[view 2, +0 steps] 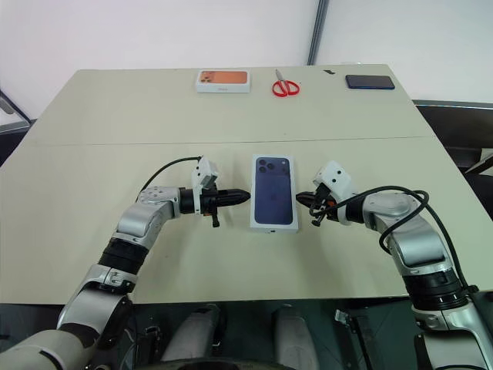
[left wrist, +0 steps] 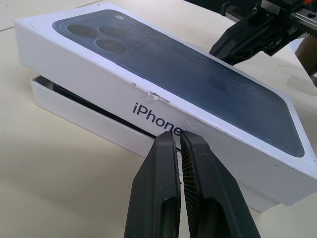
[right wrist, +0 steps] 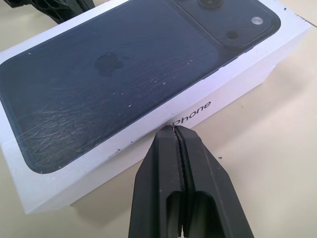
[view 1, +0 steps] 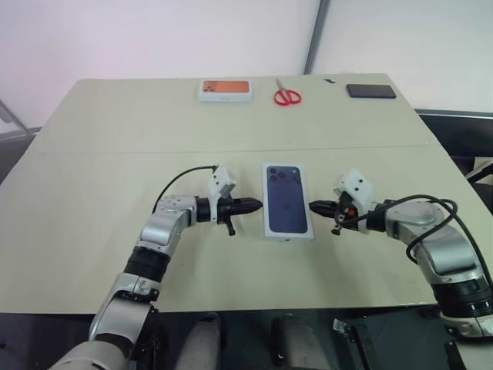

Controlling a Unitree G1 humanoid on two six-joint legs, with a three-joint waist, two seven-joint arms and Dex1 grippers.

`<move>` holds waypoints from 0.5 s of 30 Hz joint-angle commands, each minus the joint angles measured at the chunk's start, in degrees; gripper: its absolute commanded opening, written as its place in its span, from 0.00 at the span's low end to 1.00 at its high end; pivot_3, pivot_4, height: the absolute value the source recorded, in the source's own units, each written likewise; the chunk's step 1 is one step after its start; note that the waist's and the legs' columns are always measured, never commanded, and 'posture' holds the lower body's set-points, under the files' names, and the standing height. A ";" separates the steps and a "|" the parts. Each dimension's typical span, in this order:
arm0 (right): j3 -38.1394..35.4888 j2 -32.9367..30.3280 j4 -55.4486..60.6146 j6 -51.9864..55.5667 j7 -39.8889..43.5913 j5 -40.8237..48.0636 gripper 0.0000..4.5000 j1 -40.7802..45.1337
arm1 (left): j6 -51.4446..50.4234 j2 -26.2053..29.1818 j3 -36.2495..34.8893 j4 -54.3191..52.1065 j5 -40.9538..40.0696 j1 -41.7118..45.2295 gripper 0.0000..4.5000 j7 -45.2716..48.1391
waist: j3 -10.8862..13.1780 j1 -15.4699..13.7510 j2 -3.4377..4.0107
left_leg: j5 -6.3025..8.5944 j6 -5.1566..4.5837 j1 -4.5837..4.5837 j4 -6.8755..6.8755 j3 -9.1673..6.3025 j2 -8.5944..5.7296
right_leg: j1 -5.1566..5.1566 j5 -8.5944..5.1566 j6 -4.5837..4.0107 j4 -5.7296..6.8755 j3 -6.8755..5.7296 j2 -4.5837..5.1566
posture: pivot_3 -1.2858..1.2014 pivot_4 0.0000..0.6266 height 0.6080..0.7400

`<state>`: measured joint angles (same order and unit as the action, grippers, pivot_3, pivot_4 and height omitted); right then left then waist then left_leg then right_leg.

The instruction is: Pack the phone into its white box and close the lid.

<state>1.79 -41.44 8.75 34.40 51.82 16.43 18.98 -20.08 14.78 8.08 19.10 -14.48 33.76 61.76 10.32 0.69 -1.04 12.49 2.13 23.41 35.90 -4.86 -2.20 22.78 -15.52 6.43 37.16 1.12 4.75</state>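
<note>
A pale beige tabletop point(view 1: 100, 177) carried everything. Near its middle lay the white box point(left wrist: 94, 121), with the lid point(view 1: 287, 200) on top of it. Along the far edge lay a white box with an orange picture point(view 1: 226, 90), red-handled scissors point(view 1: 287, 95) and, furthest right, a black slab point(view 1: 370, 91).

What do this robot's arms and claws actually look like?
Each arm is silver-grey metal with black joint rings. The left claw and right claw are pairs of tapered black fingers with ribbed inner pads. A small white block sits on each wrist, with black cables looping back.
</note>
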 commanded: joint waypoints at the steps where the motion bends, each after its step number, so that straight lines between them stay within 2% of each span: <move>1: 0.16 0.94 1.72 -1.05 0.22 0.92 0.01 2.22 | 0.18 -0.87 -0.19 -1.56 -1.43 1.05 0.06 -0.20 | 0.00 0.07 0.00 | 0.00 0.00 0.00 0.00 0.00 0.00 | 0.00 0.00 0.00 0.00 0.00 0.00 | 0.52 0.24 1.00; 15: 1.31 0.37 2.19 -1.25 0.27 -0.45 0.01 0.92 | -0.24 -0.93 0.47 -1.20 -0.67 0.17 0.06 -0.80 | 0.00 -0.01 0.00 | 0.00 0.00 0.00 -0.01 0.00 0.00 | 0.00 0.00 0.00 0.00 0.00 0.00 | 0.52 0.24 1.00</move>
<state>2.87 -41.37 8.57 34.15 51.54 15.23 19.96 -20.88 14.66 7.83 19.44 -14.39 33.53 60.88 10.33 0.68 -1.04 12.49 2.13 23.40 35.89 -4.86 -2.20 22.78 -15.52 6.43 37.16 1.12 4.75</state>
